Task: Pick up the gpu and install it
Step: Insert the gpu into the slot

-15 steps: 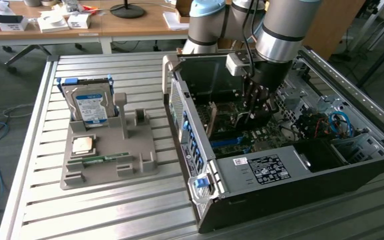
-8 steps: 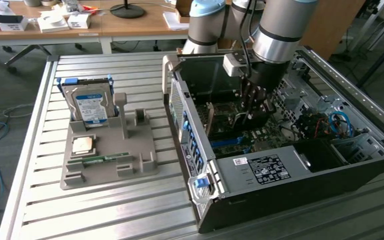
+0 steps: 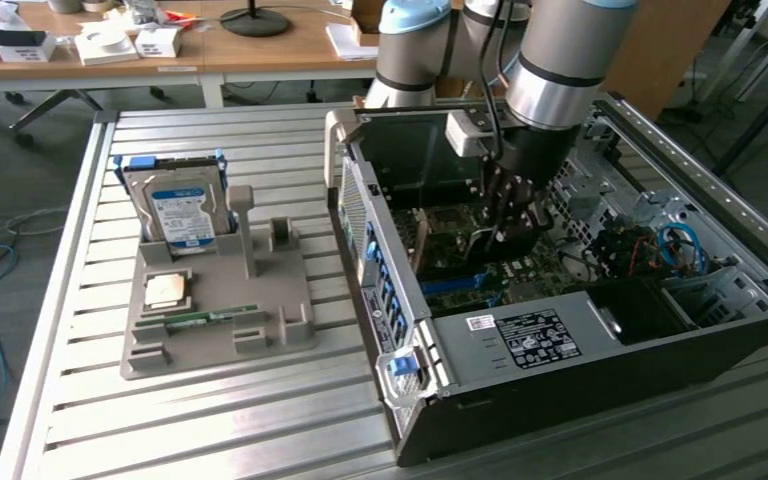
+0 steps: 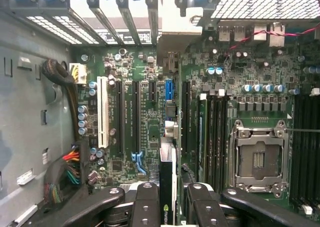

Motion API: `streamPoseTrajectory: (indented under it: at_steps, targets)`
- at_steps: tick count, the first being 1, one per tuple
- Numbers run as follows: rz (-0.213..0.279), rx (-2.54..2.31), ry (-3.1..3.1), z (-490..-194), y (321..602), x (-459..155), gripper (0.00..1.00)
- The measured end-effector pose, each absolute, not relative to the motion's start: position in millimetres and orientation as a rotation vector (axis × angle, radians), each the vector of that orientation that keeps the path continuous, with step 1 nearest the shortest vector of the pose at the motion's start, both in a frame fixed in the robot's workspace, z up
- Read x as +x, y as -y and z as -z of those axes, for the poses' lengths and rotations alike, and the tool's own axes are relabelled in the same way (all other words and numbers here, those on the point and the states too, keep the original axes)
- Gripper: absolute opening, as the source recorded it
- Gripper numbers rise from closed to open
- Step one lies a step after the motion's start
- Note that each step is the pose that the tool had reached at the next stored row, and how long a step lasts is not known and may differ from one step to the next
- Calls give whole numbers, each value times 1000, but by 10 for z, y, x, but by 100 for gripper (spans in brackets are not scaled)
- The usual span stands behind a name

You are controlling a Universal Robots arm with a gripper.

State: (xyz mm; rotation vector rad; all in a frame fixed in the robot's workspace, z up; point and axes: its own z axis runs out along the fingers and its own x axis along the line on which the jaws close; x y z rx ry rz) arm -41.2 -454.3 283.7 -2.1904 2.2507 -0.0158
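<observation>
Working inside the open computer case [image 3: 624, 335] with the gripper [image 4: 172, 192], jaws clenched on the gpu [image 4: 167, 172], one finger [image 4: 146, 202] pressing on each flat side of the card. Seen edge-on in the wrist view, standing upright over the motherboard [image 4: 135, 62], among the long slots and seemingly in line with the short blue slot [image 4: 168, 93]; impossible to tell whether touching a slot already. Judged as the seating step, so better to go slowly. Line up the lower edge of the card exactly along the chosen slot before any pressing, and at the same moment guide the far end of the card toward the rear slot openings [image 4: 125, 22] of the case. Hold the card vertical, with no tilt to either side, to avoid jamming the contacts or scratching the board. Press straight down only, gently and evenly along the whole length, not at one corner. Stay away from the coloured cables [image 4: 70, 169] beside the slots. Leave alone the hard drive [image 3: 177, 212] in the grey holder [image 3: 284, 325] on the table [image 3: 224, 420], well apart from the case.
</observation>
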Motion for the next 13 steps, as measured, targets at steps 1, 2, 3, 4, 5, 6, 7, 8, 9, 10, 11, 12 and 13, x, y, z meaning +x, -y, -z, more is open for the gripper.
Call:
streamPoseTrajectory:
  at_steps: [1,2,3,4,5,6,7,8,9,10,11,12,13]
  targets:
    - [16,-2190,-2251,-2833,4543,-423,26]
    - [16,-2190,-2250,-2828,4543,-434,26]
    - [16,-2190,-2250,-2821,4543,-442,26]
    - [16,-2191,-2250,-2814,4543,-448,26]
    - [17,-2191,-2250,-2806,4543,-455,26]
    - [17,-2191,-2249,-2797,4543,-460,26]
    - [17,-2191,-2249,-2789,4543,-467,26]
    - [17,-2191,-2249,-2782,4543,-474,26]
    - [17,-2191,-2249,-2780,4543,-478,26]
    - [17,-2191,-2249,-2780,4543,-478,26]
    - [17,-2191,-2249,-2780,4543,-478,26]
    - [17,-2191,-2249,-2777,4543,-481,26]
    - [17,-2191,-2248,-2770,4543,-485,26]
